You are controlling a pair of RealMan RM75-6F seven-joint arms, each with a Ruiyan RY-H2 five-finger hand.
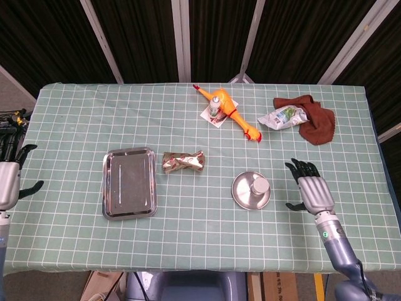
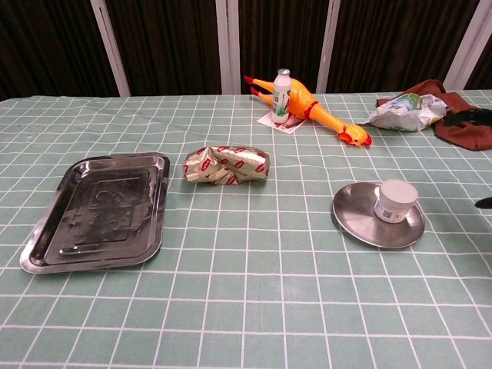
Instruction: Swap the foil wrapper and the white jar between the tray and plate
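Dark panelled walls with pale uprights stand behind a bench (image 1: 75, 119) covered in a green checked cloth. On it the metal tray (image 1: 129, 182) lies bare, and just beside its right edge, on the cloth, rests the crumpled foil wrapper (image 1: 183, 161). That spot reads as a halfway stop: out of the tray, not yet on the plate, which is occupied. The round metal plate (image 1: 241, 194) sits well to the right with the white jar (image 1: 259, 186) standing upright on it, so one half of the swap looks begun and the jar's half untouched.

At the far edge of the bench lie things with no part in the task: a yellow rubber chicken (image 1: 235, 116) with a small bottle (image 2: 283, 93) standing on a card against it, a crinkled packet (image 1: 283, 116) and a brown cloth (image 1: 316, 120) beneath it.

The right hand (image 1: 310, 192) hovers just to the right of the plate, palm down, its fingers (image 1: 303, 168) apart and holding nothing; it is the nearer hand to the jar, and probably placed there to lift it clear. The left hand (image 1: 7, 179) hangs off the bench's left edge, well away from the tray, fingers spread and empty, seemingly parked out of the way. In the chest view only dark fingertips of the right hand show at the frame edge.
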